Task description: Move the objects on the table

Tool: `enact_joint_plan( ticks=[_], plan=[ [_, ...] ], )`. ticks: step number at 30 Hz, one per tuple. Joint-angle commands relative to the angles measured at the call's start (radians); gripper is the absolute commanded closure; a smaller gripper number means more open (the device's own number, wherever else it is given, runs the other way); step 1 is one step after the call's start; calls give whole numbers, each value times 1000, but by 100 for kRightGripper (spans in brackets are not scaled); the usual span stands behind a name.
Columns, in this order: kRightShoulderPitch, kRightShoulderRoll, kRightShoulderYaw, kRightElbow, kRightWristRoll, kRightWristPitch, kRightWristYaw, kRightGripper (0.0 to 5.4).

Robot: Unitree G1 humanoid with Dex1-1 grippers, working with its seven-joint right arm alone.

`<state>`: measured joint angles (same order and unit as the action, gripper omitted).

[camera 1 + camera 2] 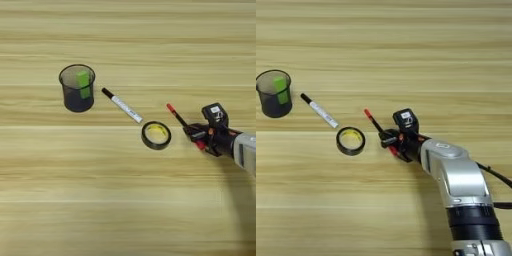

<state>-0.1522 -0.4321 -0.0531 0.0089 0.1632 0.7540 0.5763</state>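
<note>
Writing: none readable; a small white label on top of the gripper housing and dark marks along the white marker's barrel are too small to make out.
Red marker [375,122]: slim, red tip pointing up-left, dark along the shaft, red end showing below the jaws; held slanted, right of the tape ring and apart from it.
Gripper [391,142]: right arm's, black, jaws narrowed onto the lower part of the red marker, low over the bench; silver forearm [456,175] runs to the lower right.
White marker [123,105]: white barrel, black cap at its upper-left end; lies diagonally between the mesh cup and the tape ring, lower end just beside the ring.
Tape ring [156,135]: black outside, yellow inside, lying flat near mid-bench.
Mesh cup [77,88]: dark, upright, far left, a green item standing inside.
Bench [125,210]: light wooden planks, streaky horizontal grain.
</note>
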Motion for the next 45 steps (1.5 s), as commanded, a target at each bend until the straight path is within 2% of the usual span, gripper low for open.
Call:
enact_joint_plan(
  ticks=[1,11,23,42,45],
  plan=[
    [27,-11,29,24,-11,47,-23,429],
    [18,3,30,-1,-4,8,-40,334],
    [-21,6,15,-131,0,-67,-66,211],
    [-49,-5,11,-173,-14,-88,-60,12],
    [-64,-6,9,-179,-14,-89,-62,3]
  ],
)
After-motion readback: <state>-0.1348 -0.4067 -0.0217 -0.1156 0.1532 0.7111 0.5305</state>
